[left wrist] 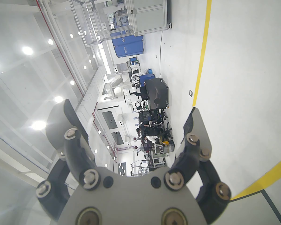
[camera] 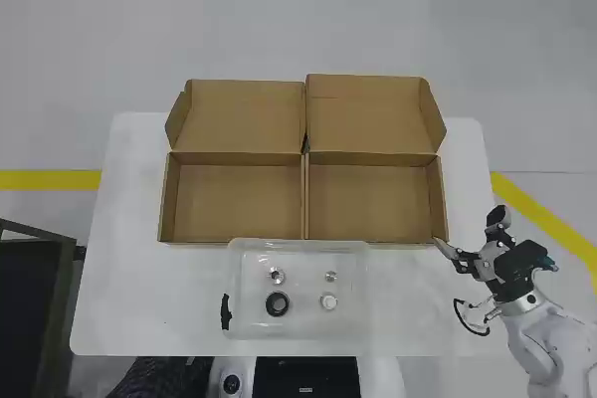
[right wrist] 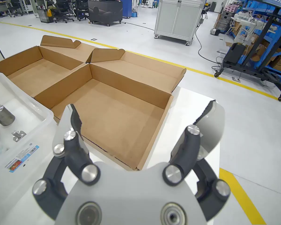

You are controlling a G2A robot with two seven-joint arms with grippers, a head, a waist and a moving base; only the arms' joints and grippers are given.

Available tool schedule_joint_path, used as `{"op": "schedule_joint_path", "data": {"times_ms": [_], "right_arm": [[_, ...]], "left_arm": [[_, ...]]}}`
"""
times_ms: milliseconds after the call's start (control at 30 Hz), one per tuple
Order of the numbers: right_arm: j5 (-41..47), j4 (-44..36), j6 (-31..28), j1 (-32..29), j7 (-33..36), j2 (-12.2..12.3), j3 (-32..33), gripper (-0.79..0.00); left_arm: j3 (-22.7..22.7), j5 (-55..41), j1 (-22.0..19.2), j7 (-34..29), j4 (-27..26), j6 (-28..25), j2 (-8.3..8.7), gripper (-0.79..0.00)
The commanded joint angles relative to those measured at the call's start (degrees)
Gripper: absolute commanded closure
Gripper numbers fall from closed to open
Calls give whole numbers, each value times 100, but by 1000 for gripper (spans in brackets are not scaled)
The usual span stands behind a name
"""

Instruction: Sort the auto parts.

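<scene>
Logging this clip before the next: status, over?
Both open: left claw, and right claw beside the tray. The parts sit in the tray, none in the boxes. Nothing in the way.

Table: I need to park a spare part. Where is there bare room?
The table is bare left of the left box and clear tray, past the black part, and between the tray and the right claw. The left box and right box floors are bare too. Crowded: mid-front, tray close against the boxes.
</scene>
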Motion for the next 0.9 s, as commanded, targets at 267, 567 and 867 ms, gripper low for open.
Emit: {"op": "schedule_joint_path", "data": {"times_ms": [267,567,867], "right_arm": [[0,0,0,0,0,0,0,-784],[-354,-468,-498,-20,579,41,-252,-785],[-993,-1324,-1345,-143,1253,116,-708,-785]], "left_arm": [[0,0,0,0,0,0,0,-785],[0,0,0,0,0,0,0,-785],[0,0,0,0,0,0,0,-785]]}}
